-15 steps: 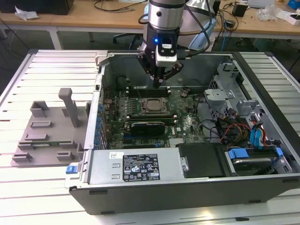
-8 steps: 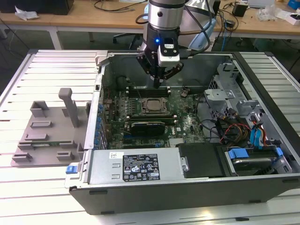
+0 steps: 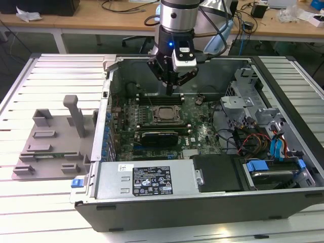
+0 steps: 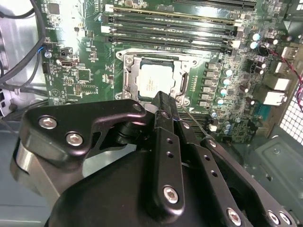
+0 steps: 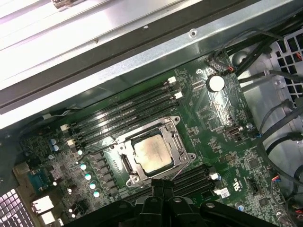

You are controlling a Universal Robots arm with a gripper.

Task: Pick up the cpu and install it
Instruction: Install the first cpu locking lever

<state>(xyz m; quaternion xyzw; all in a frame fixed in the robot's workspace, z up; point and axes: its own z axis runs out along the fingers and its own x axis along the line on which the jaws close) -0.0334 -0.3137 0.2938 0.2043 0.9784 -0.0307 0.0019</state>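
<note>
The cpu (image 3: 163,113) is a small square chip with a silvery top plate, lying flat inside the open socket frame (image 3: 163,122) on the green motherboard. Both wrist views show the cpu (image 4: 156,81) (image 5: 152,154) seated in that metal frame. My gripper (image 3: 170,92) hangs above the board, just past the socket's far edge, clear of the chip. Its black fingers are pressed together with nothing between them; in both wrist views the gripper (image 4: 165,100) (image 5: 163,185) has its tip next to the socket frame's edge.
The open computer case (image 3: 152,190) lies on a slatted white table. A grey plastic tray (image 3: 50,147) with raised blocks stands at the exterior view's left. Memory slots (image 3: 157,96) run behind the socket. Drive cages and cables (image 3: 263,142) fill the case's right side.
</note>
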